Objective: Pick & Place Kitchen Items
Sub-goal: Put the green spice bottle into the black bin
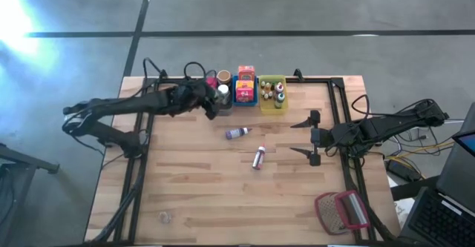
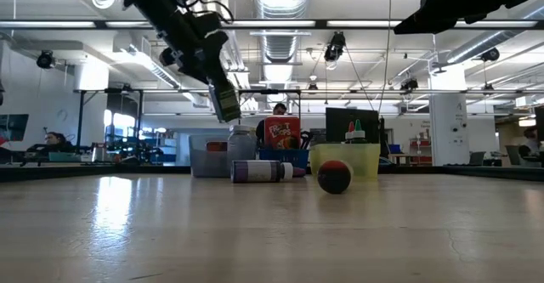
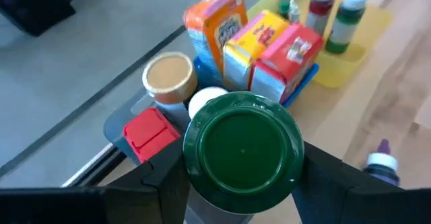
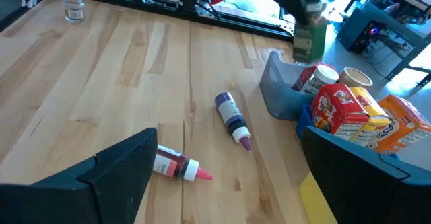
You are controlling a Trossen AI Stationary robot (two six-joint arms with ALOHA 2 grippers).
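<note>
Pale plank table in an open ceiling-lit hall, left gripper clamping green-capped jar, right gripper spread wide.

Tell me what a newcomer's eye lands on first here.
The left gripper, shut on a green-capped bottle, holds it above the grey bin at the table's far edge. Next draw the orange, yellow and red boxes packed in the blue bin, then two small bottles lying mid-table before the open right gripper.

small jar near the table's front edge too tiny to identify.
</note>
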